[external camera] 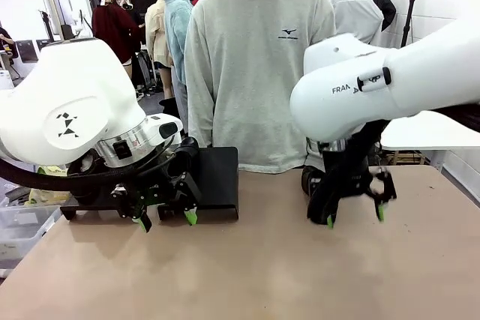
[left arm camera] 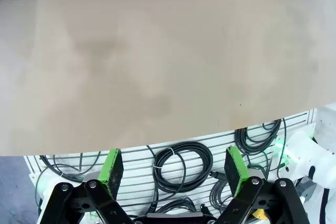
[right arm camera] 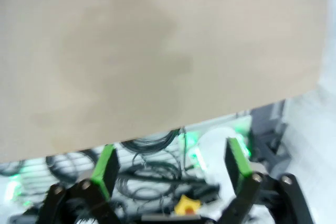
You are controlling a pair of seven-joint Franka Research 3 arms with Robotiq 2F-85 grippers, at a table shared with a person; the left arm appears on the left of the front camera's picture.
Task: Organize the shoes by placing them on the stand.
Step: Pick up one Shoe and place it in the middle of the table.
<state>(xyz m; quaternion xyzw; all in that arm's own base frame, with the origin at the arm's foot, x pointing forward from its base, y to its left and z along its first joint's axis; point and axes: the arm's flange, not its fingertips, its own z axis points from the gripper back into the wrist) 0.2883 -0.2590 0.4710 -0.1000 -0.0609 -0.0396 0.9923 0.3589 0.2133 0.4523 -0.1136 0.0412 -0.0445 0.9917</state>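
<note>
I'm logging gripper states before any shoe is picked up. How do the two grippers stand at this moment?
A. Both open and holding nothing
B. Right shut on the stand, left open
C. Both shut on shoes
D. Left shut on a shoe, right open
A: the left gripper and the right gripper both hang above the table with green-padded fingers spread, and each wrist view shows bare gaps between the pads.

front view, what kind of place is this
Probably a robot lab or data-collection workspace: two white robot arms work at a tan table facing a standing person, and coiled cables hang on a slotted panel below the table's edge.
</note>
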